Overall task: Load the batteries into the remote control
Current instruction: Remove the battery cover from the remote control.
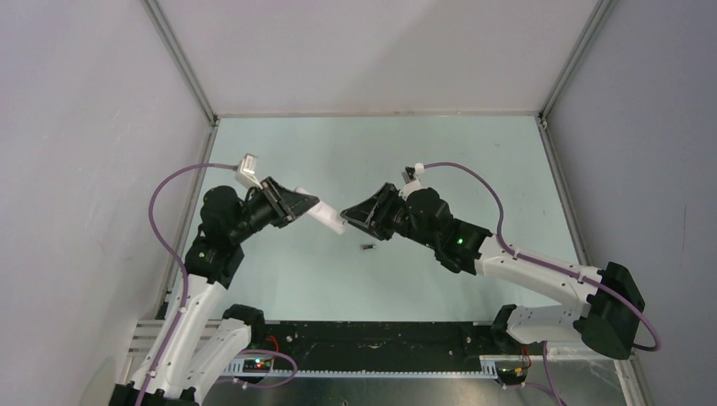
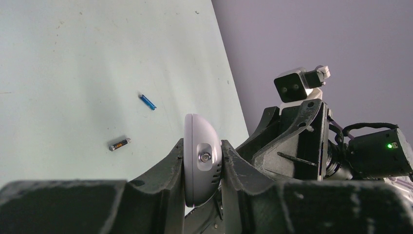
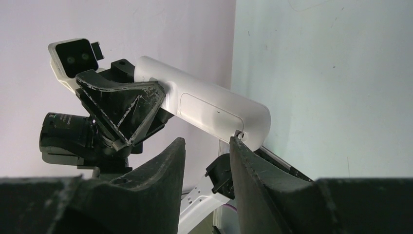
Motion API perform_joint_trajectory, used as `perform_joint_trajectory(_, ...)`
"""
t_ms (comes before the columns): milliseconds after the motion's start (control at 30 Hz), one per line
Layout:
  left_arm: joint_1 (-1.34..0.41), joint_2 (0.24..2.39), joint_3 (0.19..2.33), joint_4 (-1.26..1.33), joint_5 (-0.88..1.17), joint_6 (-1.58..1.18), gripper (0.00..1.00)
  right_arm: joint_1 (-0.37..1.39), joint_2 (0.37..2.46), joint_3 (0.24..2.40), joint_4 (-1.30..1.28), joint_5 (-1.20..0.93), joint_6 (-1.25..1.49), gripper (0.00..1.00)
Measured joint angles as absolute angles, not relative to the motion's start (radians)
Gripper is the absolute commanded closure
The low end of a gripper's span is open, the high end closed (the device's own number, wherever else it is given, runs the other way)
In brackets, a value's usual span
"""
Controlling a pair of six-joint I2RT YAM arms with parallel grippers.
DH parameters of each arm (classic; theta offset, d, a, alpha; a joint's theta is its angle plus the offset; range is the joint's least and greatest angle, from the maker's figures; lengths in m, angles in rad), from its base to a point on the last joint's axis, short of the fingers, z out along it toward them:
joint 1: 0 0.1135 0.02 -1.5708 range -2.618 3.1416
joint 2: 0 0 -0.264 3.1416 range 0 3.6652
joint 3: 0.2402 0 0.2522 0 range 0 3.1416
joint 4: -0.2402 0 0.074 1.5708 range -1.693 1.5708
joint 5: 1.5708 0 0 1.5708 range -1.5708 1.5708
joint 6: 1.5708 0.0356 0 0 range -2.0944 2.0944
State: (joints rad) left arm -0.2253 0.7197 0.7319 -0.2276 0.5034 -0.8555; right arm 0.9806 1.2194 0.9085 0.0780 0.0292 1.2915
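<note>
The tabletop (image 1: 473, 169) carries only the two batteries; everything else is raised above it. The two arms meet over its middle, hands pointing at each other.

The left hand (image 2: 202, 151) is clamped on one end of the remote (image 1: 325, 216), its jaws pressing the two broad sides. The free end juts toward the other arm. It looks held this way as a fixture, so that the back faces the right hand and can be worked on. The battery cover (image 3: 210, 111) shows as a closed panel there, so it probably has to come off first.

The right hand (image 3: 208, 140) is part open and holds nothing. One fingertip (image 3: 235, 142) sits right at the remote's free end; I cannot tell if it touches.

The dark battery (image 2: 119, 144) and the blue battery (image 2: 147, 102) lie near each other on the tabletop below, not yet picked up.
</note>
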Motion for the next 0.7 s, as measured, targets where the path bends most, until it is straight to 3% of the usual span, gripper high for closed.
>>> perform_joint_trajectory(700, -0.225, 0.72, 0.732, -0.228, 0.504, -0.855, 1.0, 0.981, 1.253, 0.908, 0.078, 0.017, 1.311, 0.6)
